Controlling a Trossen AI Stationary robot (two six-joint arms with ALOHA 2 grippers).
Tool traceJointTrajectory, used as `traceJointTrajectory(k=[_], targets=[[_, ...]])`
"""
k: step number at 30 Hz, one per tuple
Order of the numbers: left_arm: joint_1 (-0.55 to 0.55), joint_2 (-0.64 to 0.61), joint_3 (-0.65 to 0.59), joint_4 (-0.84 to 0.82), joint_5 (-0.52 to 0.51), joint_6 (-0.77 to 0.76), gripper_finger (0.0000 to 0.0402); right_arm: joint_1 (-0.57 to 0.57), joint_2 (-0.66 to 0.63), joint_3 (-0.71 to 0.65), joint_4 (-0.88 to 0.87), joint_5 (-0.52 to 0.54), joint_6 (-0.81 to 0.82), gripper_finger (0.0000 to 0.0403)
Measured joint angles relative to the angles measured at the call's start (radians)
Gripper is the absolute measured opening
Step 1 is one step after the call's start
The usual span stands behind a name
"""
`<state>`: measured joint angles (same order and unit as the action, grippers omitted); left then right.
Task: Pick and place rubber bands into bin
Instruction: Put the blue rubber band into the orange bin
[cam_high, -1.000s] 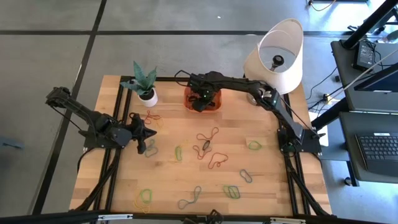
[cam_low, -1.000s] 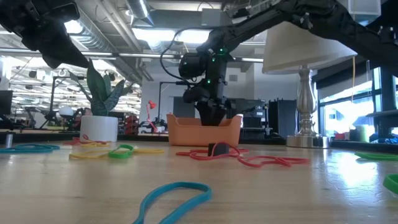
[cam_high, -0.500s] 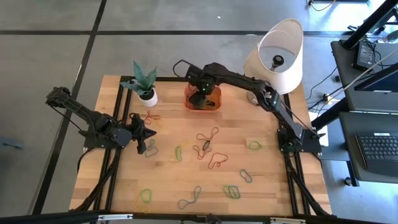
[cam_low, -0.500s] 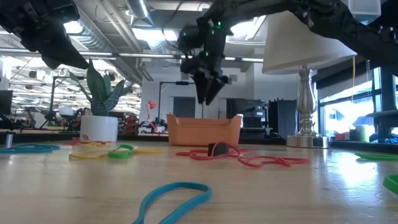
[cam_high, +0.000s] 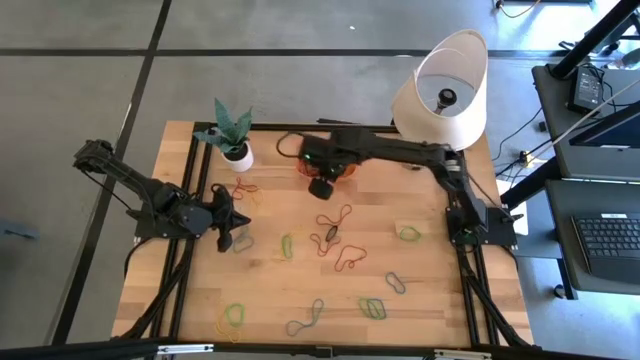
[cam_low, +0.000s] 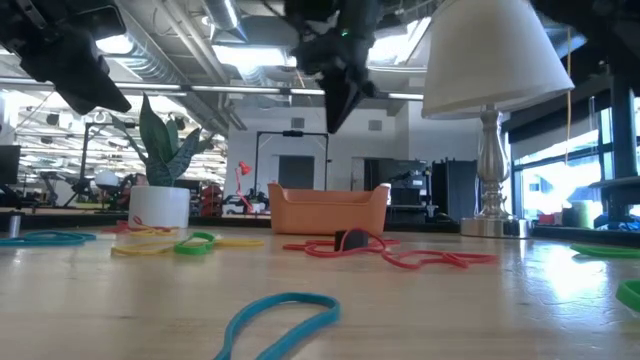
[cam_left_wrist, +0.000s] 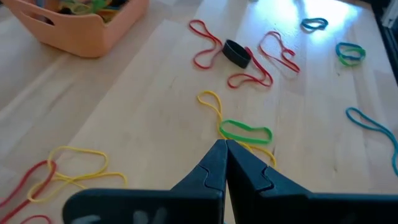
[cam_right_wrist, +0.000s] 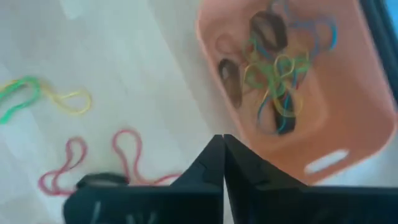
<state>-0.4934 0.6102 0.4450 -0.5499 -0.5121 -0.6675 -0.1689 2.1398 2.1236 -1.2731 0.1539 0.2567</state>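
Note:
The orange bin (cam_right_wrist: 311, 134) stands at the table's far middle (cam_low: 328, 210) and holds several rubber bands (cam_right_wrist: 280, 81). My right gripper (cam_high: 320, 187) hangs shut and empty, high above the table (cam_low: 335, 110), just on the near side of the bin. More rubber bands lie flat on the wood: red loops (cam_high: 335, 217), a black one (cam_left_wrist: 236, 53) and a green one (cam_left_wrist: 245, 132). My left gripper (cam_left_wrist: 222, 144) is shut and empty at the table's left (cam_high: 238, 222), well above the table near a grey-blue band.
A white plant pot (cam_high: 238, 155) stands left of the bin and a lamp (cam_high: 445, 90) at the far right. Yellow and red bands (cam_high: 243, 190) lie near the pot. Green, grey-blue and yellow bands (cam_high: 305, 318) are strewn along the near edge.
My right gripper has risen out of the bin, come a little toward the table's near edge and shut with nothing between its fingers. The bin and the bands on the table have stayed where they were.

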Motion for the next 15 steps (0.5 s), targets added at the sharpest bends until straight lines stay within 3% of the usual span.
traceJointTrajectory(k=[10,15], targets=[[0.000,0.023,0.017,-0.012,0.015,-0.060,0.0003,0.230,-0.527,-0.823,0.540,0.012,0.332,0.0004],[0.036,0.130,0.103,-0.074,0.040,-0.065,0.0003,0.367,-0.757,-1.111,0.691,0.071,0.454,0.0008]])
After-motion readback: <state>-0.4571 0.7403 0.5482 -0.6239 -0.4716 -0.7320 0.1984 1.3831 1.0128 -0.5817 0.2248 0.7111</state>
